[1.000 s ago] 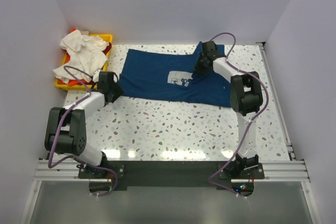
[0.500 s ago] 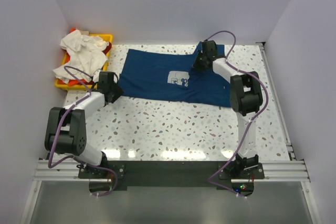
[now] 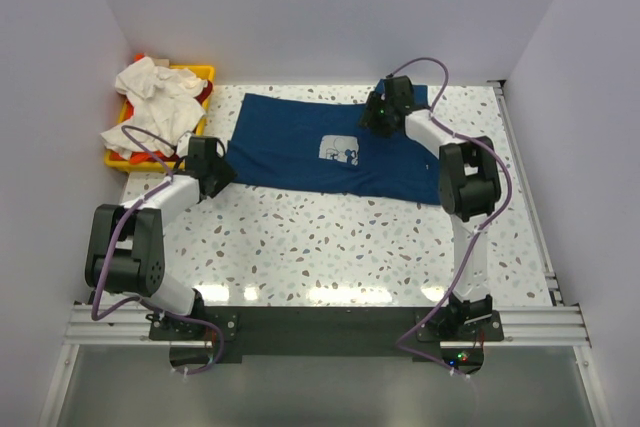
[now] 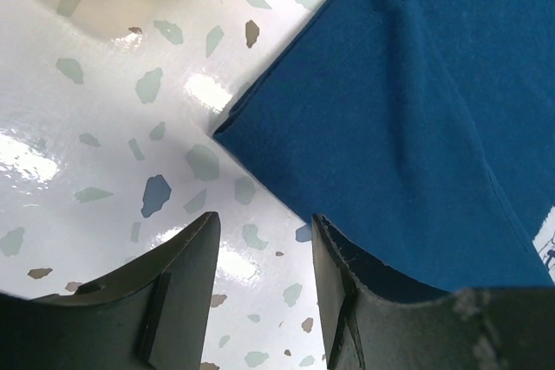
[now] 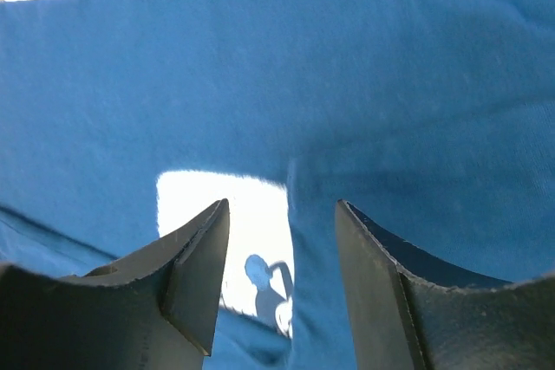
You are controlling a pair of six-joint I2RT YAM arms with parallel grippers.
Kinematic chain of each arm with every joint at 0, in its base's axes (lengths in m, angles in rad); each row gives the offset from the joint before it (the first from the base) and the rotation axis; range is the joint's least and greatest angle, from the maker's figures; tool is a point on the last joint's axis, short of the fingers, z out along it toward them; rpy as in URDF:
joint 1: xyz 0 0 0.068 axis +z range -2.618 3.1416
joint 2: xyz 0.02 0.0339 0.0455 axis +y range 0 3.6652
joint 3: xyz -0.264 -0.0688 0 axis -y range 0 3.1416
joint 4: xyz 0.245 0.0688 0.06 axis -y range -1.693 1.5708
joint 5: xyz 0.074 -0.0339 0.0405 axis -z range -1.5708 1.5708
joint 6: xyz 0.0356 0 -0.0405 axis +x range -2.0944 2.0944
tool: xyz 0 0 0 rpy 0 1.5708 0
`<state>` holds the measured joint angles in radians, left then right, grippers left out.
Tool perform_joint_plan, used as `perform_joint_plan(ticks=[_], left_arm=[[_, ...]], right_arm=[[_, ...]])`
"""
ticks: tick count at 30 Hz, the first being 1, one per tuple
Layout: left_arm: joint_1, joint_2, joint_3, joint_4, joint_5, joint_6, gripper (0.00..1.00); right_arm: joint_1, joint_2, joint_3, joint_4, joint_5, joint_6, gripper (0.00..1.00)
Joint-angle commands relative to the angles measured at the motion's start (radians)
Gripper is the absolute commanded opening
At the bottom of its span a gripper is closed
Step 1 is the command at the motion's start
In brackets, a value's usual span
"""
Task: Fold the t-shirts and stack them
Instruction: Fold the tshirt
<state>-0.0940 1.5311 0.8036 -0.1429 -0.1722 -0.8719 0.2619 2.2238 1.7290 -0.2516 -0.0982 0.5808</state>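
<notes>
Top external view: the left arm is folded low, elbow raised near its base, forearm reaching forward. The left tool (image 3: 222, 169) is held at the near-left corner of the navy t-shirt (image 3: 300, 142). The right arm is stretched far forward and the wrist is tipped down. The right tool (image 3: 376, 119) is poised over the shirt's far part.

Left wrist view: the tool's fingers are apart and nothing is clamped. Bare surface (image 4: 130, 127) is seen between them, and the shirt corner lies just ahead and to the right.

Right wrist view: the fingers are apart and nothing is gripped. Fabric is spread beneath them, with the pale print (image 5: 221, 214) just ahead.

The shirt is laid flat, its long axis running across from the left tool to the right arm. Neck direction cannot be told.

White t-shirts (image 3: 150, 97) are heaped on a yellow tray (image 3: 205, 72), beyond and left of the left tool.
</notes>
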Motion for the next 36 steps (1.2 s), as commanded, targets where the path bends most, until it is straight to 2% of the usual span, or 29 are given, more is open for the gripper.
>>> perform_joint_plan(ticks=[1,6,11,15,16,23,26,29,30,32,33,36], left_arm=[[0.000,-0.032,0.000,0.026,-0.058,0.001,0.52],[0.005,-0.013,-0.024,0.075,-0.062,-0.024,0.52],[0.007,0.035,-0.015,0.114,-0.059,-0.041,0.53],[0.011,0.064,-0.007,0.128,-0.081,-0.042,0.57],[0.014,0.072,0.003,0.169,-0.085,-0.038,0.57],[0.025,0.142,0.046,0.183,-0.095,-0.036,0.56],[0.025,0.164,0.043,0.192,-0.093,-0.044,0.52],[0.025,0.184,0.052,0.192,-0.093,-0.042,0.42],[0.025,0.185,0.051,0.189,-0.092,-0.042,0.35],[0.025,0.181,0.042,0.195,-0.092,-0.047,0.28],[0.025,0.179,0.036,0.193,-0.093,-0.049,0.19],[0.025,0.172,0.034,0.181,-0.096,-0.045,0.05]], right_arm=[[-0.004,-0.154,-0.003,-0.086,0.017,-0.003,0.56],[-0.048,-0.338,-0.201,-0.132,0.043,0.054,0.55],[-0.101,-0.519,-0.466,-0.141,0.054,0.070,0.55],[-0.134,-0.668,-0.623,-0.140,0.061,0.090,0.54],[-0.139,-0.690,-0.676,-0.138,0.063,0.094,0.54],[-0.185,-0.814,-0.861,-0.098,0.068,0.111,0.54],[-0.196,-0.828,-0.907,-0.078,0.057,0.122,0.55],[-0.210,-0.832,-0.934,-0.060,0.051,0.126,0.58],[-0.213,-0.836,-0.942,-0.058,0.058,0.134,0.59],[-0.220,-0.846,-0.965,-0.043,0.064,0.142,0.63],[-0.224,-0.849,-0.971,-0.038,0.072,0.146,0.63],[-0.230,-0.855,-0.994,-0.020,0.095,0.154,0.64]])
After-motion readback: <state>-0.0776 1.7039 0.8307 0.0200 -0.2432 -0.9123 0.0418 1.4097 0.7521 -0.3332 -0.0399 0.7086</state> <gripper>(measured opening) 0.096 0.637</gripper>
